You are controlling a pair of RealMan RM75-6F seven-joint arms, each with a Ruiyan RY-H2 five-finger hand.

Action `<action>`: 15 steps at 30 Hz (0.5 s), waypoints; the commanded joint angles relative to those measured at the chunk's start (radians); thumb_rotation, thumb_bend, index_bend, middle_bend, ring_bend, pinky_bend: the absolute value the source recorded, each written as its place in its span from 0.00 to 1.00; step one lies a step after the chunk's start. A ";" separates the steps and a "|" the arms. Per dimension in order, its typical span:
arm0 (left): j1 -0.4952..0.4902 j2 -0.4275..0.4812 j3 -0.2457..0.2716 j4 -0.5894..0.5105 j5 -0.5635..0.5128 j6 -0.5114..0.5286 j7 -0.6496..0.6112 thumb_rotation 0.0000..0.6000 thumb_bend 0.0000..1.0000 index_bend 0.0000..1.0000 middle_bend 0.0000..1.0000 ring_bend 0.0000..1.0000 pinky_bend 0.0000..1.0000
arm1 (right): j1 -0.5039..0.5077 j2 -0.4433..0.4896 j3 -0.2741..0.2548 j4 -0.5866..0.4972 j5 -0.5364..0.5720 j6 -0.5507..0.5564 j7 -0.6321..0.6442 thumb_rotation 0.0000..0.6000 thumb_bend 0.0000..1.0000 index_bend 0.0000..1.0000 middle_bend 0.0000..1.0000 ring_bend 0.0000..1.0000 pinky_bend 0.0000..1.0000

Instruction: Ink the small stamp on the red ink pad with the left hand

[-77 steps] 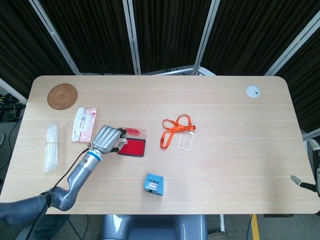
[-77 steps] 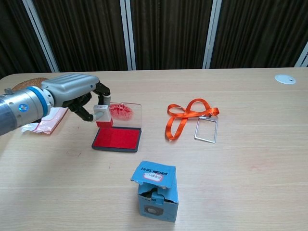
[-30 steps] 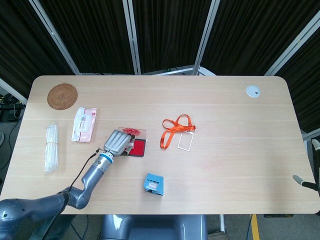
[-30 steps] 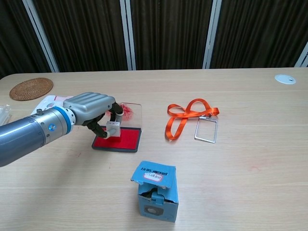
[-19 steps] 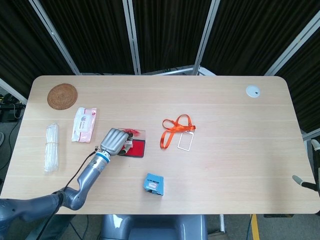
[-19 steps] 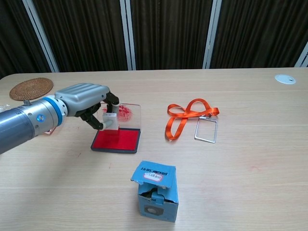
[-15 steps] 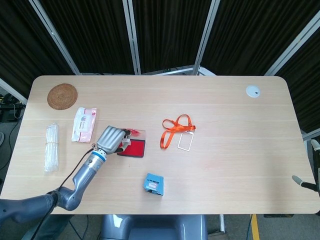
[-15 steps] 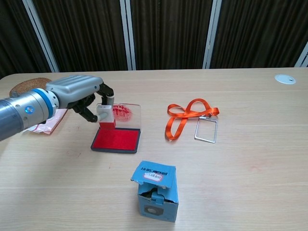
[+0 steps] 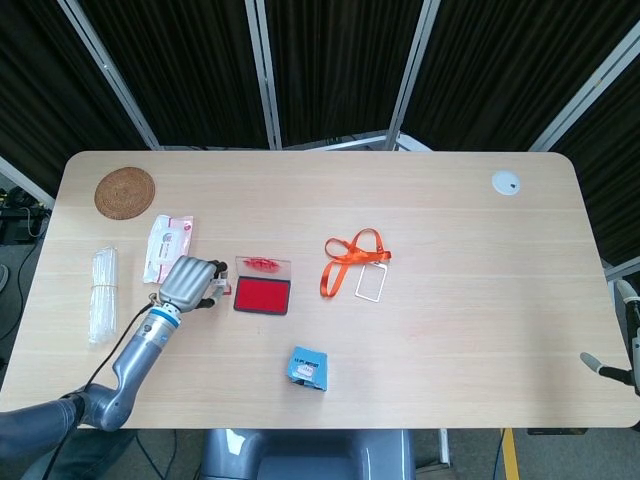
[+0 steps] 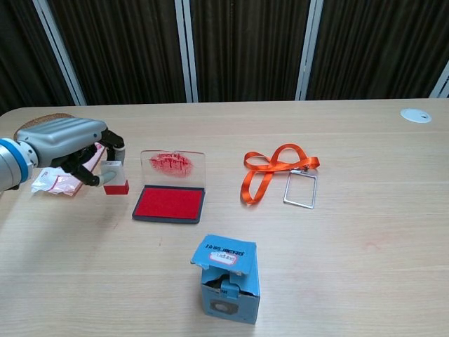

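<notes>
We see the stamp (image 10: 114, 177) pinched in the fingers of our left hand (image 10: 66, 144), held just left of the ink pad (image 10: 170, 204) and apart from it, low over the table (image 10: 337, 232); we cannot tell if its base touches the wood. The lower part of the stamp is red, the upper part is clear or white. In the head view the same hand (image 9: 188, 281) is beside the left edge of the pad (image 9: 262, 297), not over it. The pad lies open, its clear lid (image 10: 173, 168) standing up at the back with red smears on it. We judge that the inking is probably done, because the stamp is off the pad and to the side, but the pictures do not show the face of the stamp, so we cannot confirm ink on it. If it is not inked, we must bring it over the red surface and press down. Our right hand is only partly visible at the right edge of the head view (image 9: 605, 366), and we cannot tell how its fingers lie. Further out there are an orange lanyard (image 10: 273, 168), a blue box (image 10: 228, 278) and a wipes packet (image 9: 166, 247).
</notes>
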 commanded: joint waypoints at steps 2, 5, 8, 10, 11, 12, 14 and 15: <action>0.023 -0.022 0.025 0.059 0.013 -0.001 -0.032 1.00 0.47 0.55 0.51 0.80 0.84 | -0.001 0.001 -0.004 -0.006 -0.009 0.003 -0.001 1.00 0.00 0.00 0.00 0.00 0.00; 0.027 -0.032 0.028 0.077 0.033 0.009 -0.047 1.00 0.47 0.55 0.51 0.80 0.84 | -0.001 0.001 -0.005 -0.009 -0.011 0.004 -0.004 1.00 0.00 0.00 0.00 0.00 0.00; 0.029 -0.039 0.027 0.089 0.044 0.013 -0.050 1.00 0.47 0.54 0.50 0.80 0.84 | 0.000 0.001 -0.005 -0.009 -0.010 0.003 -0.006 1.00 0.00 0.00 0.00 0.00 0.00; 0.029 -0.044 0.027 0.097 0.046 0.010 -0.049 1.00 0.47 0.54 0.49 0.80 0.84 | 0.000 0.001 -0.005 -0.008 -0.008 0.002 -0.006 1.00 0.00 0.00 0.00 0.00 0.00; 0.029 -0.045 0.027 0.098 0.047 0.010 -0.048 1.00 0.47 0.54 0.49 0.80 0.84 | 0.000 0.001 -0.005 -0.008 -0.007 0.002 -0.006 1.00 0.00 0.00 0.00 0.00 0.00; 0.029 -0.047 0.027 0.102 0.048 0.008 -0.046 1.00 0.47 0.54 0.49 0.80 0.84 | 0.000 0.000 -0.005 -0.008 -0.007 0.002 -0.006 1.00 0.00 0.00 0.00 0.00 0.00; 0.029 -0.050 0.028 0.107 0.048 0.006 -0.044 1.00 0.46 0.54 0.49 0.80 0.84 | 0.000 0.000 -0.005 -0.007 -0.006 0.001 -0.006 1.00 0.00 0.00 0.00 0.00 0.00; 0.029 -0.052 0.028 0.110 0.048 0.004 -0.043 1.00 0.46 0.53 0.48 0.80 0.84 | 0.000 0.000 -0.005 -0.007 -0.006 0.001 -0.006 1.00 0.00 0.00 0.00 0.00 0.00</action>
